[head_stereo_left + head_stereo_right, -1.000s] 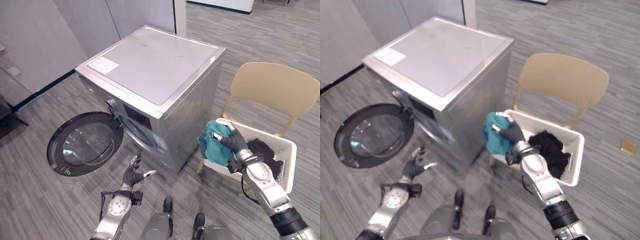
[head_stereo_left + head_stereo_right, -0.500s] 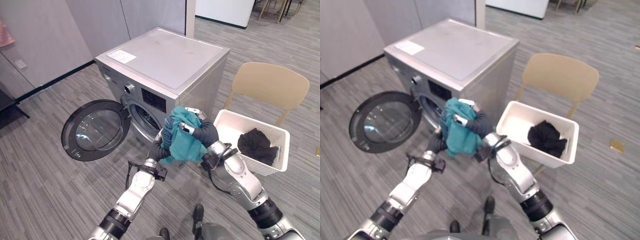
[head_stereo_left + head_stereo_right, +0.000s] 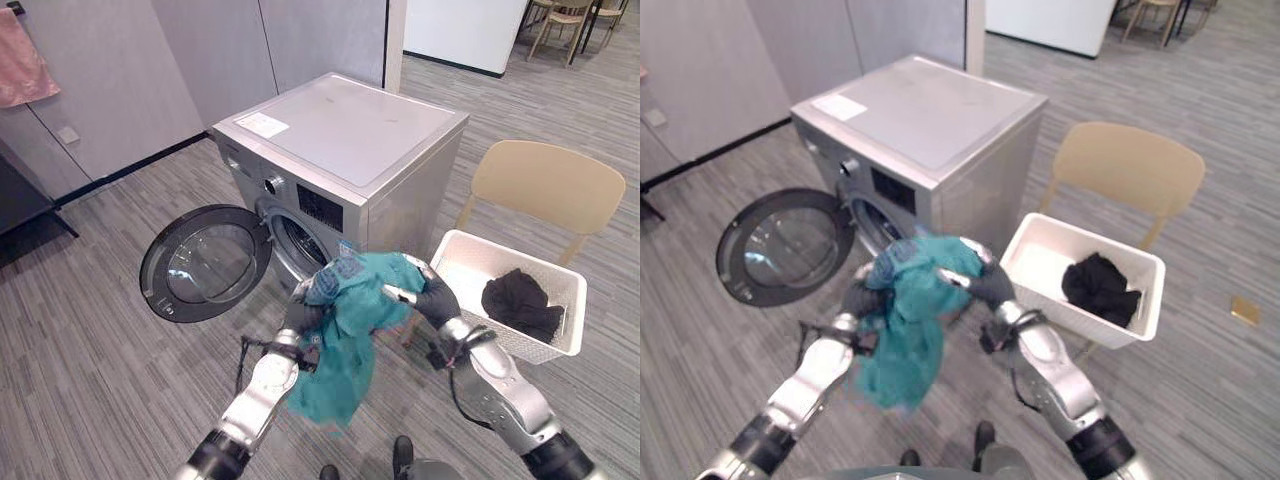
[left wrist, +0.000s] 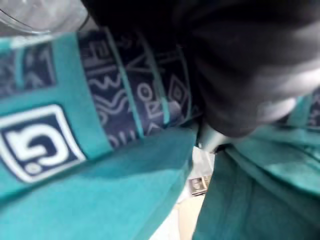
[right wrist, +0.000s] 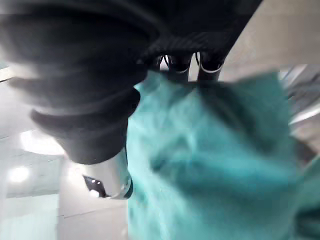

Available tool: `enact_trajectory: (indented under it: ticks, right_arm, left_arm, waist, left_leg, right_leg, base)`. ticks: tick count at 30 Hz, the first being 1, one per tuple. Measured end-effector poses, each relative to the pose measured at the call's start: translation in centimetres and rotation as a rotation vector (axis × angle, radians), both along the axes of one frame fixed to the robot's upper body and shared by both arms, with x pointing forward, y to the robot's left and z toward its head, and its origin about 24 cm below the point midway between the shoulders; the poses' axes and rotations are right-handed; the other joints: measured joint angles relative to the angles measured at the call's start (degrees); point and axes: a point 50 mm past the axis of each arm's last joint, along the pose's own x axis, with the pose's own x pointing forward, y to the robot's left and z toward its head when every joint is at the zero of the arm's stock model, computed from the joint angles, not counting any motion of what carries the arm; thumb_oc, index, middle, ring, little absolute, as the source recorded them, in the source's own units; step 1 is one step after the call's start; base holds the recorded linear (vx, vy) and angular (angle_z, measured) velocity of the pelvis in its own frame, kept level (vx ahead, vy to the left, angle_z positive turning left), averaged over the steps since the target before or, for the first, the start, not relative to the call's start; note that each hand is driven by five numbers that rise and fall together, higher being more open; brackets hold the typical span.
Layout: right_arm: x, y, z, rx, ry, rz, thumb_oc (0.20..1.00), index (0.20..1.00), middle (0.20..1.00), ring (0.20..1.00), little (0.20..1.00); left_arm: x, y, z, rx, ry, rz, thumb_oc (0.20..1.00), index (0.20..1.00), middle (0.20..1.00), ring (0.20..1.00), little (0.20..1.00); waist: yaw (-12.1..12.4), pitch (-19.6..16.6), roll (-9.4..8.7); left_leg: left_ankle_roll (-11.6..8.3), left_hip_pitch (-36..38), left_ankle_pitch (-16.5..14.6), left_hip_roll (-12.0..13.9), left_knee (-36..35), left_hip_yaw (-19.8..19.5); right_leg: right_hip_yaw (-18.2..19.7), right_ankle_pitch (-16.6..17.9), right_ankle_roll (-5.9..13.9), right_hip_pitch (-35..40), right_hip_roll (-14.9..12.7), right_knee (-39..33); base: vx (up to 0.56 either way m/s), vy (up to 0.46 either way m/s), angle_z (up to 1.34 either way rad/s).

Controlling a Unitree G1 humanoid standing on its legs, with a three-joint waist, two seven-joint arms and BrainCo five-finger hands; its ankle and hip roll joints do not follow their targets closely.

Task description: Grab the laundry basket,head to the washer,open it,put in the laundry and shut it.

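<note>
- The teal garment (image 3: 345,335) is held up between both hands in front of the washer (image 3: 350,160), its upper edge bunched at the hands and its longer part hanging loose toward the floor (image 3: 90,340).
- The right hand (image 3: 428,296) has its fingers curled round the garment's upper edge, at about 3 o'clock of the cloth; its wrist view shows a silver-tipped finger in plain sight beside the teal fabric.
- The left hand (image 3: 302,316) grips the same cloth at about 9 o'clock of it, fingers closed on the patterned dark-blue band (image 4: 140,95).
- Behind the hands, at 12 o'clock, the washer's round opening (image 3: 298,240) faces them, with the door (image 3: 205,265) swung wide open toward 10 o'clock.
- At 3 o'clock of the hands stands the white laundry basket (image 3: 565,300), just beside the washer's side wall; a black garment (image 3: 518,300) lies inside it.
- A tan chair (image 3: 548,185) stands behind the basket, at about 1 o'clock.
- A pink cloth (image 3: 20,65) hangs on the wall far off at 10 o'clock.
</note>
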Motion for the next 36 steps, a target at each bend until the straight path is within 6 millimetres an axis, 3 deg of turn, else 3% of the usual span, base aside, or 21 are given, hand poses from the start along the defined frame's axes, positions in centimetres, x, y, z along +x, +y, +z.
enact_trajectory:
  ticks: [3,7,10,15,17,18,19,20,21,24,25,27,28,30,32,33,35,36]
  right_arm:
    - [-1.5,-5.3,-3.2,-0.293,0.114,-0.157,1.0,1.0,1.0,1.0,1.0]
    - [-2.3,-8.0,-5.7,-0.51,0.209,-0.227,1.0,1.0,1.0,1.0,1.0]
    - [-3.6,-9.5,-8.7,-0.634,0.346,-0.206,1.0,1.0,1.0,1.0,1.0]
    - [-5.3,-11.3,-11.5,-0.706,0.489,-0.216,1.0,1.0,1.0,1.0,1.0]
    - [-5.9,-11.8,-12.3,-0.745,0.539,-0.215,1.0,1.0,1.0,1.0,1.0]
    - [-5.9,-11.9,-12.7,-0.755,0.559,-0.215,1.0,1.0,1.0,1.0,1.0]
    - [-5.8,-11.5,-13.1,-0.744,0.57,-0.217,1.0,1.0,1.0,1.0,1.0]
    - [-5.4,-11.0,-13.1,-0.735,0.557,-0.221,1.0,1.0,1.0,1.0,1.0]
    - [-4.9,-10.6,-13.0,-0.73,0.54,-0.221,1.0,1.0,1.0,1.0,1.0]
    - [-5.1,-9.9,-13.4,-0.718,0.554,-0.221,1.0,1.0,1.0,1.0,1.0]
    - [-5.1,-9.5,-13.5,-0.707,0.556,-0.219,1.0,1.0,1.0,1.0,1.0]
    - [-4.9,-9.4,-13.4,-0.705,0.547,-0.22,1.0,1.0,1.0,1.0,1.0]
    - [-4.7,-9.4,-13.3,-0.711,0.543,-0.218,1.0,1.0,1.0,1.0,1.0]
    - [-5.1,-8.6,-13.7,-0.715,0.549,-0.201,1.0,1.0,1.0,1.0,1.0]
    - [-5.5,-8.2,-14.0,-0.708,0.561,-0.19,1.0,1.0,1.0,1.0,1.0]
    - [-5.6,-8.0,-14.0,-0.703,0.558,-0.183,1.0,1.0,1.0,1.0,1.0]
    - [-5.7,-7.3,-13.9,-0.698,0.545,-0.158,1.0,1.0,1.0,1.0,1.0]
    - [-5.4,-6.9,-13.6,-0.69,0.525,-0.152,1.0,1.0,1.0,1.0,1.0]
  left_arm:
    - [-3.6,3.1,-2.9,-0.062,0.157,0.129,0.2,0.2,0.2,0.2,0.2]
    - [-6.6,5.9,-6.5,-0.048,0.344,0.234,0.2,0.2,0.2,0.2,0.2]
    - [-9.2,7.9,-9.6,-0.045,0.512,0.352,0.2,0.2,0.2,0.2,0.2]
    - [-10.6,9.7,-11.5,-0.024,0.621,0.445,0.2,0.2,0.2,0.2,0.2]
    - [-9.8,9.9,-11.4,-0.027,0.612,0.457,0.2,0.2,0.2,0.2,0.2]
    - [-9.1,10.1,-11.1,-0.048,0.594,0.475,0.2,0.2,0.2,0.2,0.2]
    - [-9.3,10.5,-11.1,-0.047,0.595,0.494,0.2,0.2,0.2,0.2,0.2]
    - [-9.5,10.7,-11.1,-0.047,0.6,0.51,0.2,0.2,0.2,0.2,0.2]
    - [-9.5,10.8,-11.1,-0.046,0.601,0.522,0.2,0.2,0.2,0.2,0.2]
    - [-8.4,10.4,-10.8,-0.053,0.578,0.514,0.2,0.2,0.2,0.2,0.2]
    - [-8.3,10.4,-10.7,-0.056,0.571,0.511,0.2,0.2,0.2,0.2,0.2]
    - [-8.4,10.2,-10.8,-0.061,0.58,0.51,0.2,0.2,0.2,0.2,0.2]
    - [-8.6,10.1,-11.0,-0.064,0.591,0.511,0.2,0.2,0.2,0.2,0.2]
    - [-9.5,10.3,-11.3,-0.057,0.621,0.514,0.2,0.2,0.2,0.2,0.2]
    - [-9.4,10.5,-11.1,-0.051,0.612,0.511,0.2,0.2,0.2,0.2,0.2]
    - [-9.6,10.8,-11.0,-0.038,0.613,0.513,0.2,0.2,0.2,0.2,0.2]
    - [-8.9,11.6,-10.4,-0.018,0.586,0.515,0.2,0.2,0.2,0.2,0.2]
    - [-8.9,11.8,-10.4,-0.006,0.586,0.515,0.2,0.2,0.2,0.2,0.2]
  waist:
    - [0.32,-0.07,0.6]
    - [0.4,-0.35,1.12]
    - [2.36,-0.27,1.6]
    - [3.57,1.91,0.94]
    - [3.8,3.97,0.51]
    - [4.32,5.87,-0.81]
    - [5.72,6.36,-1.36]
    - [5.74,7.32,-3.24]
    - [5.01,7.66,-3.73]
    - [3.79,8.24,-4.56]
    - [3.68,8.01,-4.44]
    - [4.14,7.6,-3.8]
    - [4.16,7.41,-3.44]
    - [4.56,6.04,-5.59]
    - [4.37,5.63,-6.03]
    - [4.14,5.57,-6.08]
    - [3.35,5.44,-6.32]
    - [2.98,5.84,-5.85]
  left_leg:
    - [-0.11,-0.42,-0.07,0.19,0.0,-1.78]
    - [-0.18,-0.34,-0.11,0.35,0.01,-3.15]
    - [-0.34,-1.52,0.03,0.47,0.14,-4.5]
    - [-1.34,-9.52,-0.37,-0.59,8.29,-8.75]
    - [-4.47,-13.39,2.25,-1.42,9.9,-9.45]
    - [-3.89,-14.72,1.61,-0.95,10.23,-4.36]
    - [-1.8,-14.78,-0.54,-0.38,11.66,0.36]
    - [-1.44,-15.15,-1.83,0.09,12.71,3.62]
    - [-1.4,-15.46,-2.57,0.79,13.26,6.37]
    - [-2.36,-15.6,-3.28,3.01,12.45,9.55]
    - [-2.27,-15.15,-3.32,4.35,12.4,11.76]
    - [-1.76,-13.92,-3.66,5.03,12.13,12.28]
    - [-1.08,-13.09,-3.66,4.8,11.68,11.29]
    - [1.65,-11.75,-3.4,0.09,10.45,11.53]
    - [4.76,-9.76,-3.99,-2.89,9.65,11.19]
    - [5.14,-9.43,-3.23,-3.49,9.56,11.12]
    - [6.14,-8.36,-3.45,-4.68,8.42,9.59]
    - [7.73,-7.51,-4.21,-4.8,7.26,8.43]
  right_leg:
    - [-1.55,0.0,0.0,0.95,0.03,-1.53]
    - [-2.86,-0.08,-0.06,1.97,0.1,-2.31]
    - [-3.85,-0.33,-0.39,1.44,0.15,-2.12]
    - [-5.51,-0.83,-0.97,-0.61,-0.02,-1.4]
    - [-7.2,-1.27,-1.73,-1.15,-1.24,-1.86]
    - [-9.8,-0.98,-2.66,-1.16,-2.31,-2.66]
    - [-10.16,-0.88,-3.25,-1.17,-3.38,-2.64]
    - [-11.8,-0.88,-3.23,-0.92,-4.77,-2.81]
    - [-13.74,-0.87,-3.18,-0.03,-5.93,-3.52]
    - [-16.74,-0.92,-1.85,2.77,-7.2,-5.35]
    - [-19.15,-0.64,-0.34,3.71,-7.71,-5.25]
    - [-19.6,-0.84,0.56,3.69,-8.07,-3.57]
    - [-19.57,-1.38,1.47,3.49,-8.52,-2.08]
    - [-16.27,-2.93,3.49,0.66,-14.29,6.86]
    - [-10.28,-2.84,3.85,-4.13,-18.18,18.71]
    - [-6.56,-3.86,4.47,-6.68,-18.71,24.88]
    - [-2.86,-4.74,3.93,-10.33,-16.44,29.72]
    - [-0.07,-6.04,3.15,-12.14,-12.59,29.3]
  base:
    - [0.06,-0.079,0.33]
    - [0.04,-0.059,0.19]
    - [-0.02,-0.085,0.2]
    - [-0.06,-0.015,0.49]
    - [0.04,0.063,1.28]
    - [0.11,0.1,1.18]
    - [0.21,0.114,0.86]
    - [0.24,0.123,0.73]
    - [0.25,0.145,0.86]
    - [0.26,0.223,1.12]
    - [0.32,0.275,0.88]
    - [0.33,0.306,0.38]
    - [0.39,0.41,0.12]
    - [0.36,0.387,0.12]
    - [0.18,0.176,0.19]
    - [0.21,0.157,0.38]
    - [0.26,0.139,0.24]
    - [0.32,0.057,0.19]
